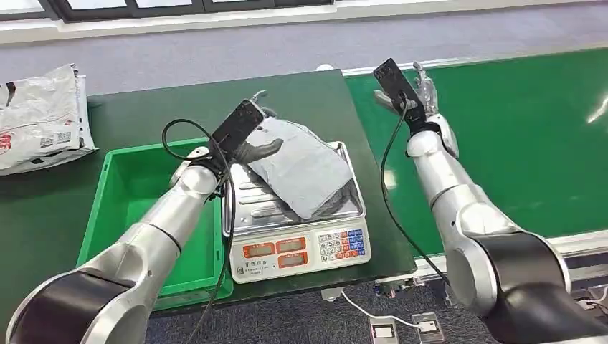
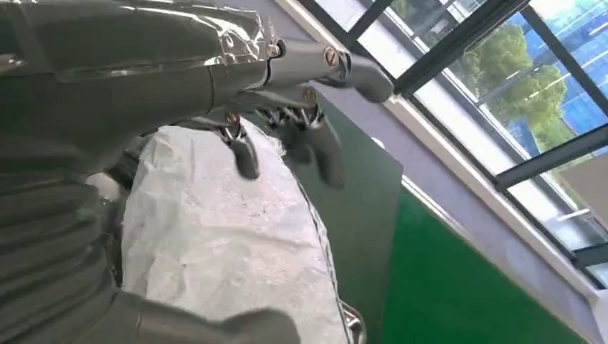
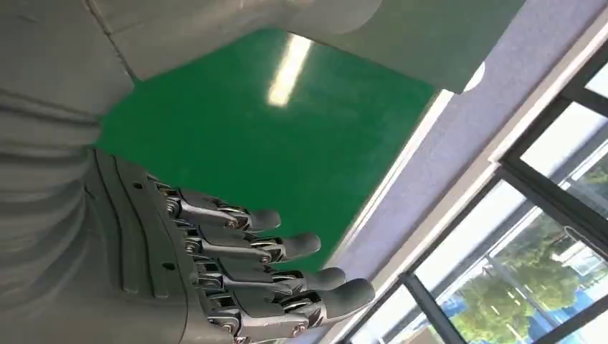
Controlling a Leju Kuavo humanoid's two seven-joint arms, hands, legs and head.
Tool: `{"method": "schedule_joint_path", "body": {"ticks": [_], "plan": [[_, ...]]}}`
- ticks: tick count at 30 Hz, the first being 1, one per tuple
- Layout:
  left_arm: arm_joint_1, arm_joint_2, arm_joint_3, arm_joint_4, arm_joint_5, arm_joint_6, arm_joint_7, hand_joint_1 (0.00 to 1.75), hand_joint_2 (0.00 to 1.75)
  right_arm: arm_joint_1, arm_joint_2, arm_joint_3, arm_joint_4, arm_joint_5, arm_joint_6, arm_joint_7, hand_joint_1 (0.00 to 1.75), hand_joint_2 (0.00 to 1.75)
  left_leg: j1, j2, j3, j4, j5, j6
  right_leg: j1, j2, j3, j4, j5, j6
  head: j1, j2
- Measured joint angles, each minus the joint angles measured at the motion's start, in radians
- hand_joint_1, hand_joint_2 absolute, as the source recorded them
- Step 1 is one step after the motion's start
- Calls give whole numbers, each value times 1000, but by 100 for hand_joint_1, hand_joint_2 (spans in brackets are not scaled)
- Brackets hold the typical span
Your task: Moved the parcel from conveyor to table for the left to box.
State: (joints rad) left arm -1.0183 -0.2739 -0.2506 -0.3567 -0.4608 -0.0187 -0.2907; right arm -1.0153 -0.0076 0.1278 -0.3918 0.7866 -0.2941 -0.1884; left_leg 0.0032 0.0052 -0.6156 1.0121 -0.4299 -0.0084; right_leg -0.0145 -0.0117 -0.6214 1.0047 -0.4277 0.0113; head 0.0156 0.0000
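I have the left hand (image 1: 259,149) closing around the grey parcel (image 1: 305,168), thumb over one edge and fingers over the top, while it lies on the scale (image 1: 297,244) just ahead of my wrist. I judge the boxing step is starting: next I need a firm lift and a swing over to the green bin (image 1: 129,208) beside that arm. The right hand (image 1: 419,93) hovers empty, fingers spread, above the green conveyor (image 1: 516,136). Dark green bench (image 1: 143,115), windows beyond
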Motion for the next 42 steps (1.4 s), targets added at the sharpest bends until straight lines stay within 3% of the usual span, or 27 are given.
{"method": "schedule_joint_path", "body": {"ticks": [6,15,26,34,42], "plan": [[0,2,-11,10,13,15,15,0,175,0,0,0,0,-13,6,-7,0,175,0,0,0,0,0,0,0,0,0,0,0,0,0,0],[28,31,24,42,137,-45,73,0,175,2,-23,-81,-10,-179,83,-121,0,175,0,0,0,0,0,0,0,0,0,0,0,0,0,0],[49,29,48,68,147,-69,100,0,175,1,-32,-124,-16,-198,96,-133,0,175,0,0,0,0,0,0,0,0,0,0,0,0,0,0],[80,-27,36,79,70,-255,87,0,175,-26,-24,-127,-9,-193,124,-125,0,175,0,0,-1,0,0,0,0,0,0,0,0,0,0,0],[99,-60,-49,84,-60,-252,98,0,175,-33,-2,-127,4,-198,122,-118,0,175,0,-1,-1,0,0,0,0,-1,0,0,0,0,0,0]]}}
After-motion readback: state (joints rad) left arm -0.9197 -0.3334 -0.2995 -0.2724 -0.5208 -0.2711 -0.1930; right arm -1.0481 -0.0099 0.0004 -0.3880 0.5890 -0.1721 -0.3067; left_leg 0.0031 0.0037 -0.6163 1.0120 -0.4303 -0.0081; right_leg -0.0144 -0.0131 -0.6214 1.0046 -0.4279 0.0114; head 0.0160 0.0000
